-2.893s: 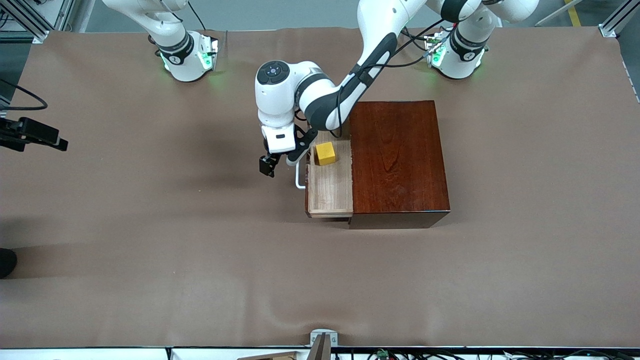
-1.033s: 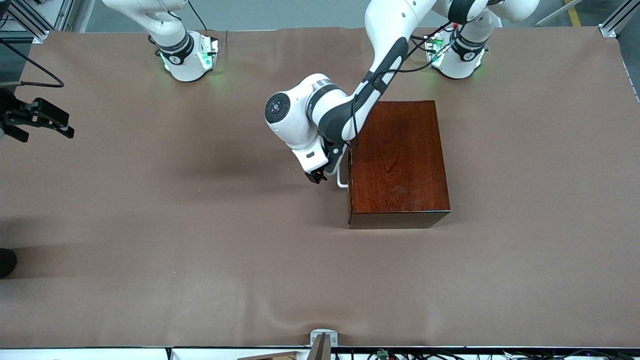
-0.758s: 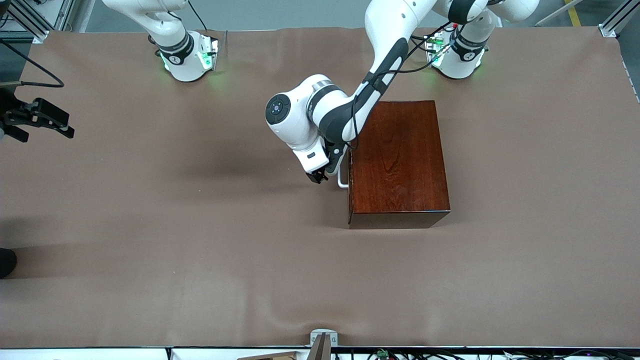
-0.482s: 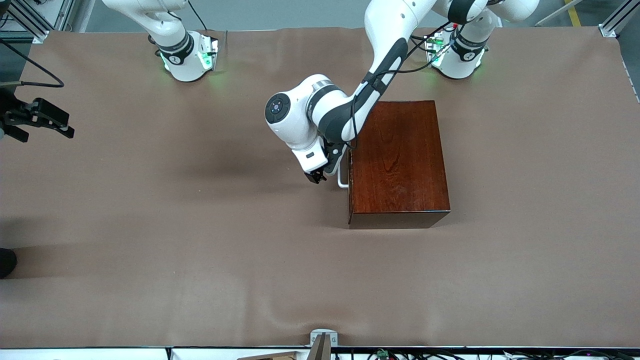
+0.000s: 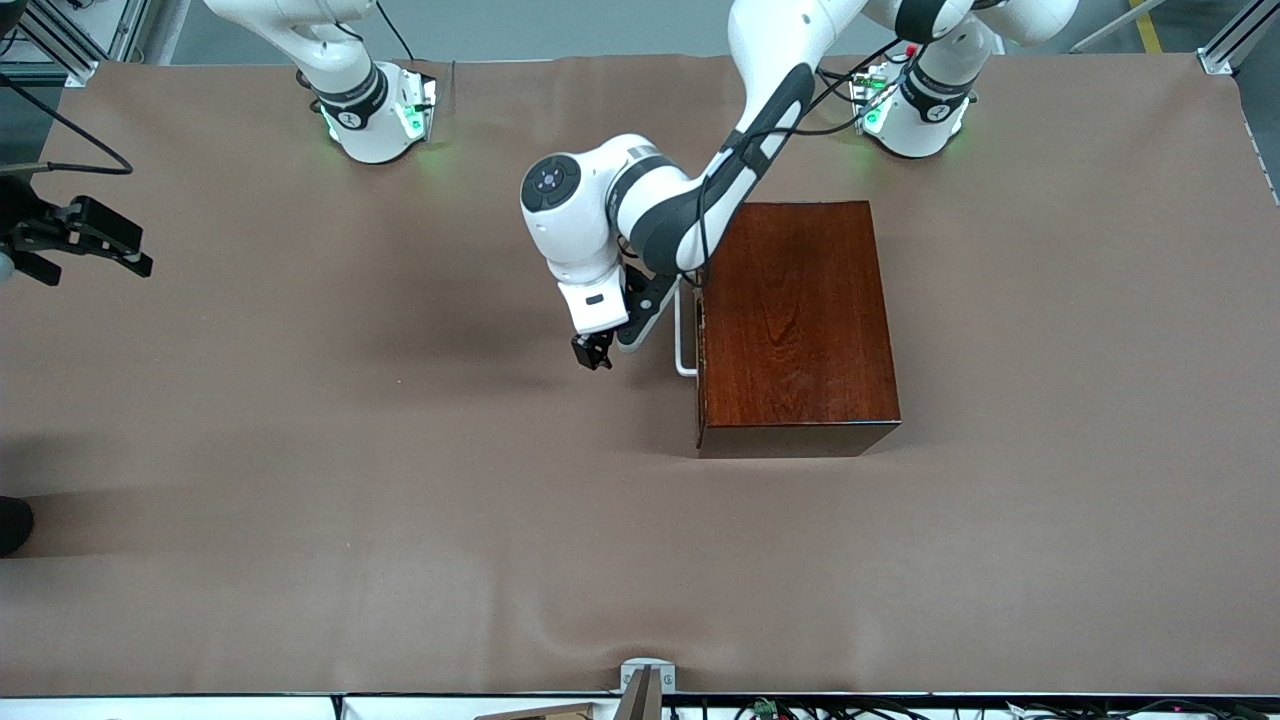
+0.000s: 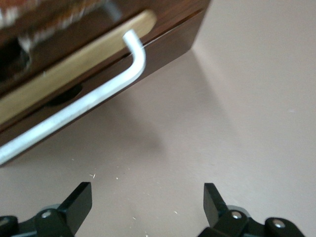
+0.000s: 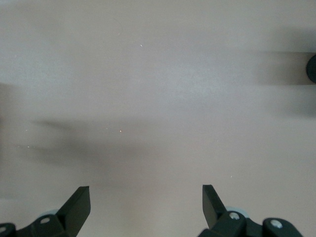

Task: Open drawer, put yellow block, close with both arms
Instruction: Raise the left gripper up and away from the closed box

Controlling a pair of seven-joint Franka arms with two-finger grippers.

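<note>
glossy reddish-brown box (image 5: 795, 320) holds the shut drawer (image 6: 74, 69), white bent-bar handle (image 5: 683, 340) showing; block hidden. left gripper (image 5: 594, 352) mid-frame and right gripper (image 5: 95, 240) at frame's left edge, jaws open, empty.

box (image 5: 795, 325): frame centre-right, on table (image 5: 300, 450)
handle (image 5: 683, 340): on box's front, toward the right arm's end

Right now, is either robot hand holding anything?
No. The left gripper is open over bare table beside the drawer's handle, touching nothing. The right gripper waits open at the table's edge, empty too.
</note>
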